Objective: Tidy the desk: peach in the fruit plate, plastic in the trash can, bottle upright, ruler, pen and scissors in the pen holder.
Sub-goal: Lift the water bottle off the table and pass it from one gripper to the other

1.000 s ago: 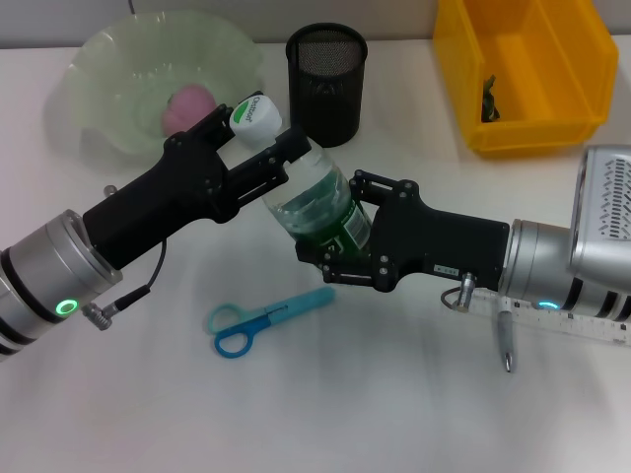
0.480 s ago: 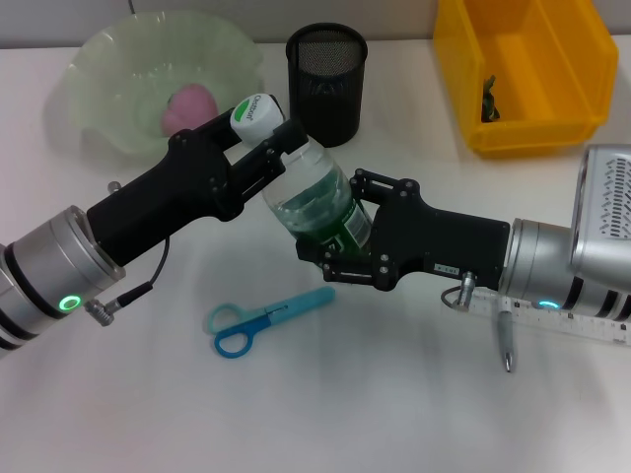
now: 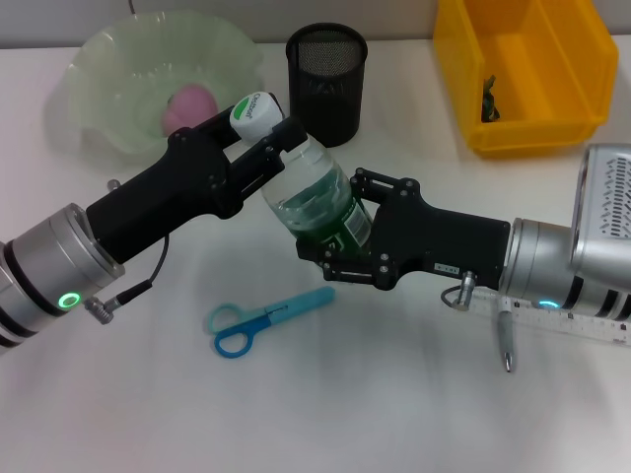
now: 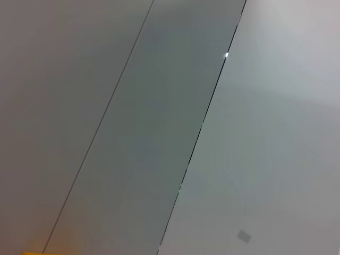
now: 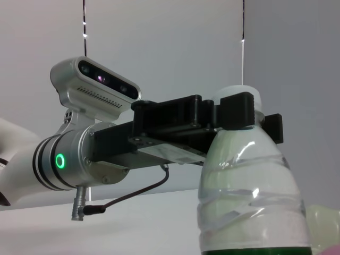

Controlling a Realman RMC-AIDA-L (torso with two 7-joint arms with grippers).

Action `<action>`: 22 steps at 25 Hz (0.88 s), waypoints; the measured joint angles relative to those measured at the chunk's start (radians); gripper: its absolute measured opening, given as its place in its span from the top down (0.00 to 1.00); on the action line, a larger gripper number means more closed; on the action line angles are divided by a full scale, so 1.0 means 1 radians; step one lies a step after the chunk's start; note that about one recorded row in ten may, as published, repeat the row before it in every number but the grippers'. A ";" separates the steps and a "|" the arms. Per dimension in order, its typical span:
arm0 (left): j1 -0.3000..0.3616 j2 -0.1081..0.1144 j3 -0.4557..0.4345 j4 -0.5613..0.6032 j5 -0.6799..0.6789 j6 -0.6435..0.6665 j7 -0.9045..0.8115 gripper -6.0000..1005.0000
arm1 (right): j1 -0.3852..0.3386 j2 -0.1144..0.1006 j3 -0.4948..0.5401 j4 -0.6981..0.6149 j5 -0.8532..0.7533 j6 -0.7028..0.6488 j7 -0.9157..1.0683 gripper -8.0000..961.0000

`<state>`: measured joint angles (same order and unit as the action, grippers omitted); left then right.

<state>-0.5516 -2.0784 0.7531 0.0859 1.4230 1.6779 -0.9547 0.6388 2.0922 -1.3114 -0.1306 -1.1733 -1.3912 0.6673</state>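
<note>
A clear bottle (image 3: 314, 195) with a green label and white cap (image 3: 254, 111) is tilted above the desk between both arms. My left gripper (image 3: 264, 148) is shut on its neck just under the cap. My right gripper (image 3: 340, 236) is shut on its lower body. The right wrist view shows the bottle (image 5: 249, 196) with the left gripper (image 5: 234, 114) around its neck. A pink peach (image 3: 187, 106) lies in the green fruit plate (image 3: 108, 69). Blue scissors (image 3: 266, 317) lie on the desk. A pen (image 3: 506, 337) and a ruler (image 3: 552, 321) lie under my right arm. The black mesh pen holder (image 3: 326, 84) stands behind.
A yellow bin (image 3: 527, 74) stands at the back right with a dark scrap inside. The left wrist view shows only a grey wall.
My left gripper and the bottle's cap have shifted very slightly; it has now closed on the bottle, which only my right gripper held before. Nothing else has moved.
</note>
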 joint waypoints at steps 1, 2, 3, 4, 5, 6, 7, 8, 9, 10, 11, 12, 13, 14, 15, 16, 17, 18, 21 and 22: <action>0.000 0.000 0.000 0.000 0.000 0.000 0.000 0.56 | 0.001 0.000 0.000 0.000 0.000 0.000 0.000 0.18; -0.001 0.000 0.000 0.000 -0.001 0.000 -0.001 0.56 | 0.001 0.000 0.000 0.001 0.000 0.000 0.000 0.18; -0.001 0.000 0.000 0.000 -0.001 0.000 -0.001 0.56 | 0.001 0.000 0.000 0.001 0.000 0.002 0.000 0.18; -0.001 0.000 0.000 0.000 -0.001 0.000 -0.001 0.56 | 0.001 0.000 0.000 0.001 0.000 0.002 0.000 0.18; -0.001 0.000 0.000 -0.001 -0.001 0.000 -0.002 0.56 | 0.000 0.000 0.001 -0.001 0.000 0.007 0.001 0.18; -0.001 0.000 0.000 -0.001 -0.001 0.000 -0.002 0.56 | 0.000 0.000 0.001 -0.001 0.000 0.007 0.001 0.18; -0.001 0.000 0.000 -0.001 -0.002 0.000 -0.002 0.56 | -0.002 0.000 0.004 -0.004 0.000 0.012 0.004 0.17; -0.001 0.000 0.000 -0.001 -0.002 0.000 -0.002 0.56 | -0.003 0.000 0.006 -0.004 0.000 0.013 0.004 0.17; -0.001 0.000 0.000 -0.001 -0.002 0.000 -0.002 0.56 | -0.004 0.000 0.008 -0.005 0.000 0.014 0.005 0.17; -0.001 0.000 0.000 0.000 -0.003 0.000 -0.002 0.56 | -0.004 0.000 0.007 -0.005 0.000 0.014 0.005 0.17; -0.001 0.000 0.000 0.000 -0.003 0.000 -0.002 0.56 | -0.004 0.000 0.007 -0.005 0.000 0.014 0.005 0.17; -0.001 0.000 0.000 0.000 -0.003 0.000 -0.002 0.56 | -0.004 0.000 0.007 -0.005 0.000 0.014 0.005 0.17; -0.001 0.000 0.000 0.000 -0.003 0.000 -0.002 0.56 | -0.004 0.000 0.005 -0.005 0.000 0.014 0.006 0.17; -0.002 0.000 0.000 0.001 -0.003 0.000 -0.002 0.56 | -0.004 0.000 0.005 -0.005 0.000 0.015 0.006 0.17; -0.002 0.000 0.000 0.001 -0.003 0.000 -0.002 0.56 | -0.003 0.000 0.006 -0.006 0.000 0.016 0.006 0.17; -0.003 0.000 0.000 0.002 -0.004 0.000 -0.003 0.56 | -0.003 0.000 0.007 -0.007 0.000 0.016 0.006 0.17; -0.003 0.000 0.000 0.002 -0.004 0.000 -0.003 0.56 | -0.003 0.000 0.008 -0.007 0.000 0.017 0.006 0.17; -0.003 0.000 0.000 0.002 -0.004 0.000 -0.003 0.56 | -0.003 0.000 0.008 -0.007 0.000 0.017 0.006 0.17; -0.005 0.000 -0.001 0.002 -0.005 0.000 -0.004 0.56 | -0.003 0.000 0.007 -0.009 0.000 0.017 0.006 0.17; -0.005 0.000 -0.001 0.002 -0.005 0.000 -0.004 0.56 | -0.002 0.000 0.006 -0.010 0.000 0.017 0.006 0.17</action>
<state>-0.5568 -2.0785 0.7517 0.0878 1.4180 1.6775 -0.9585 0.6365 2.0922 -1.3056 -0.1402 -1.1729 -1.3742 0.6729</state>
